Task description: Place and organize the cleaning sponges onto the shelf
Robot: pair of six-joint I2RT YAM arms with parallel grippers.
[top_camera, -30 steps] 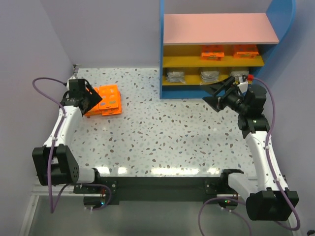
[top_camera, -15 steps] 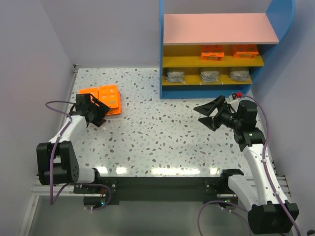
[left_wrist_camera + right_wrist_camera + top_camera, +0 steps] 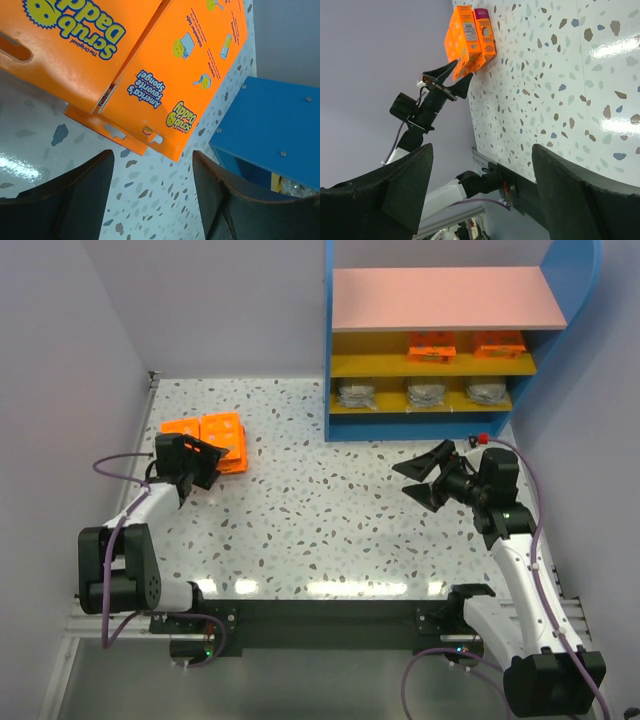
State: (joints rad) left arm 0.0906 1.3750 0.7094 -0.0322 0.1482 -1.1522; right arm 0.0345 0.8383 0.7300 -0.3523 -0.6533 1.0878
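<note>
Only the overhead view takes in the shelf (image 3: 440, 295) whole: blue-sided, with a pink top board and two yellow boards, standing a little beyond the right pincer (image 3: 420, 480). The left wrist view catches just a blue corner of it past the heap, and the right wrist view shows none of it. The left wrist view alone makes the print legible. The orange packs (image 3: 165, 75) are flat bright-orange cartons with blue lettering reading "Scrub Daddy" and "America's Favorite Sponge!", small yellow smiling faces and a cut slot near one end. They lie in a loose overlapping heap on the speckled worktop (image 3: 320, 510), just ahead of the left pincer (image 3: 195, 462), whose fingers stand apart with only bare worktop between them. The right wrist view looks across the worktop to that same heap, far ahead of the right pincer, with the left arm (image 3: 427, 107) just beside the heap. The right pincer gapes wide and holds nothing. The grey pads (image 3: 427, 393) are pale oblongs in clear wrap. Counted from above, two orange packs sit side by side on the upper yellow board and three grey pads sit in a row on the lower one. The heap shows at least three packs, and its exact number cannot be told.
</note>
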